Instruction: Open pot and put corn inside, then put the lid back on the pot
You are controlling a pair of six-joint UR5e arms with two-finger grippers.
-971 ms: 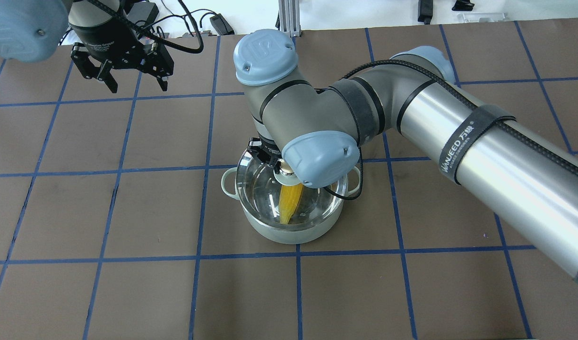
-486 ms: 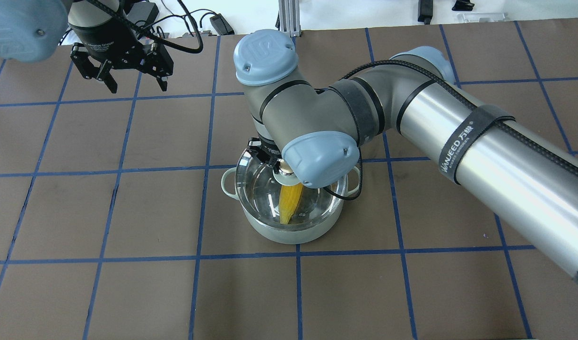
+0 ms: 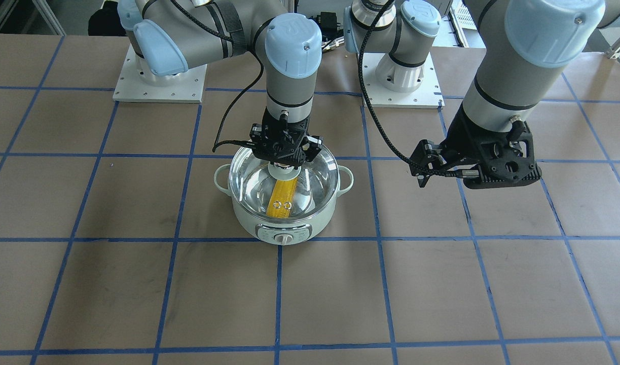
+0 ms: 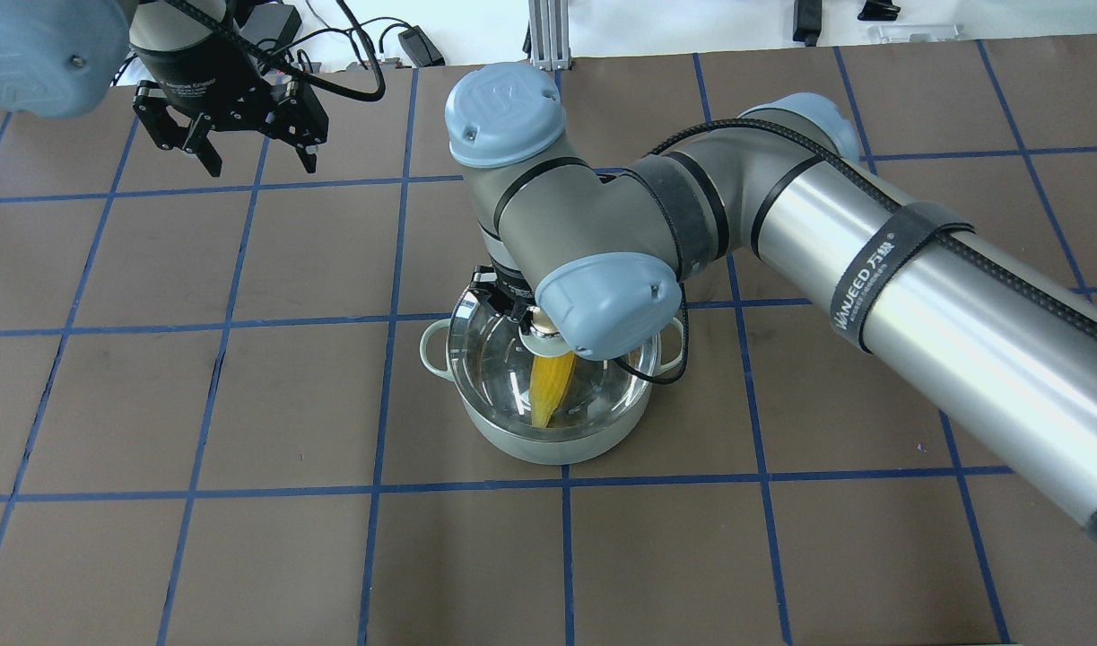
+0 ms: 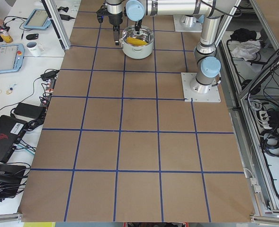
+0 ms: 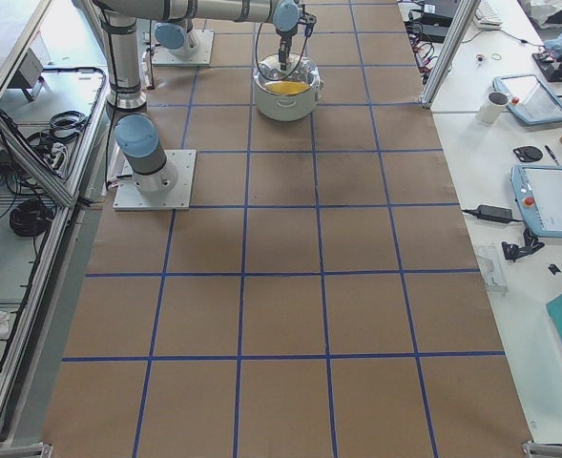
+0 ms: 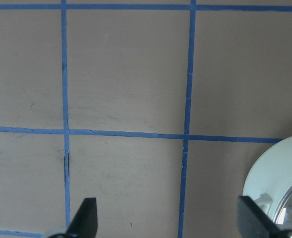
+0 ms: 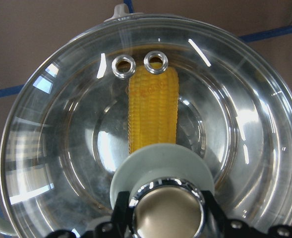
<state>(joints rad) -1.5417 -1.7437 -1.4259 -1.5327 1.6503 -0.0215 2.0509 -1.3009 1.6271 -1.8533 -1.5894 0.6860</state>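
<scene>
The pale mint-green pot [image 3: 249, 223] stands near the table's middle and also shows in the overhead view [image 4: 512, 444]. The yellow corn [image 3: 283, 195] lies in its steel bowl, seen through the glass in the right wrist view [image 8: 153, 114]. The clear glass lid [image 3: 310, 172] sits on the pot's rim [image 8: 61, 148]. My right gripper [image 3: 283, 165] points straight down, its fingers closed on the lid's knob [image 8: 166, 208]. My left gripper [image 4: 261, 169] is open and empty, hanging over bare table well to the pot's left [image 7: 168, 218].
Brown table surface with a blue tape grid surrounds the pot. The pot's edge [image 7: 269, 168] shows at the lower right of the left wrist view. The arm bases [image 3: 157, 81] stand at the robot's side. Tablets and cables lie on side benches [image 5: 6, 52].
My right arm's wrist has shifted very slightly. The lid stays on the pot with the gripper on its knob. The left arm has not moved.
</scene>
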